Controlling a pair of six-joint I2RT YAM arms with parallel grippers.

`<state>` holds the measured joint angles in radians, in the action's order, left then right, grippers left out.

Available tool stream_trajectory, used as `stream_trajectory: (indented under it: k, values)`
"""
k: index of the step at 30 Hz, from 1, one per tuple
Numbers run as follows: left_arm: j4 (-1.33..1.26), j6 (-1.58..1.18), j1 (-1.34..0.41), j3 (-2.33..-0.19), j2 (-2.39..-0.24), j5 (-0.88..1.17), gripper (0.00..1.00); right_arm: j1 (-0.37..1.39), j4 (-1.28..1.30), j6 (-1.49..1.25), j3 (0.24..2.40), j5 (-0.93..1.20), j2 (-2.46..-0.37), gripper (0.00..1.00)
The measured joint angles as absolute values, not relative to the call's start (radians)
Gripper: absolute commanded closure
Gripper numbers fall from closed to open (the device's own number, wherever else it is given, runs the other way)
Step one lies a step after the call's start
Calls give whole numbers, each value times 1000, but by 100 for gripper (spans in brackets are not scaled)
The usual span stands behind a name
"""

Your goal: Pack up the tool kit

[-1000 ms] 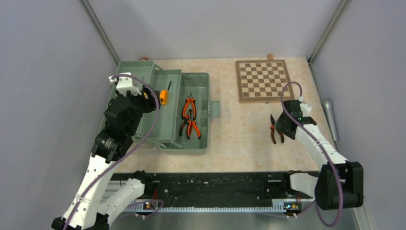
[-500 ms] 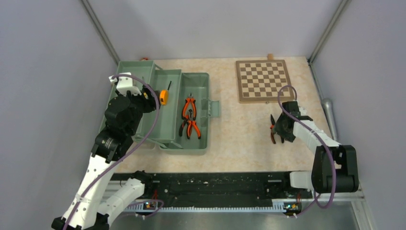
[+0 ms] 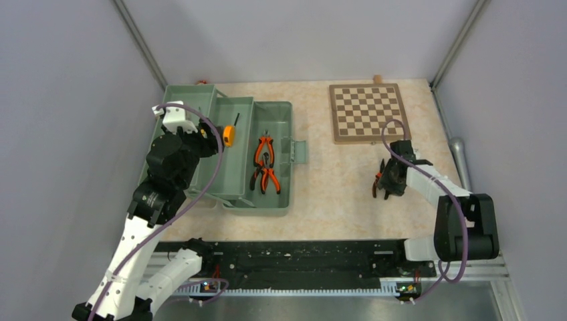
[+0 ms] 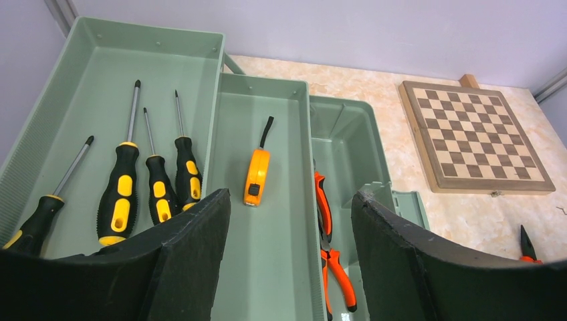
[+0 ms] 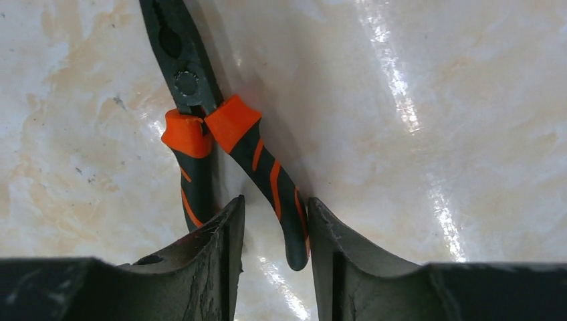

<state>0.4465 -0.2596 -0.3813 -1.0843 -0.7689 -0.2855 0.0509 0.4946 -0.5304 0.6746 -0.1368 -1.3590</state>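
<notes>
Toolbox [image 3: 281, 204]: open at the left of the worktop [image 3: 334, 200], trays stepped out
Left hand [image 4: 291, 200]: spread, empty, above the trays
Screwdrivers [image 4: 120, 200]: four in the left tray, shown by the left wrist view only; the arm covers them from above
Tape [image 4: 257, 177]: middle tray
Boxed pliers [image 3: 265, 164]: right compartment
Loose pliers [image 5: 257, 150]: flat on the worktop, well right of the toolbox
Right hand [image 5: 275, 207]: fingers narrowed yet apart, one handle between them touching one finger only; clear solely in its wrist view

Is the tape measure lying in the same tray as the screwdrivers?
No, the tape measure lies in the middle tray, apart from the screwdrivers.
</notes>
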Motion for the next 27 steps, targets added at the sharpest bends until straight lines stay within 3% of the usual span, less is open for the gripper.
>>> stream_trajectory:
  k: [11, 19, 27]
  values:
    - [444, -259, -381, -1084, -776, -286, 29, 133, 476, -516, 716, -159, -1409, 100]
    - [440, -259, -381, -1084, -786, -285, 29, 234, 541, -500, 804, -165, -1392, 100]
    - [440, -259, -381, -1084, -786, -285, 29, 381, 595, -497, 1058, -189, -1369, 100]
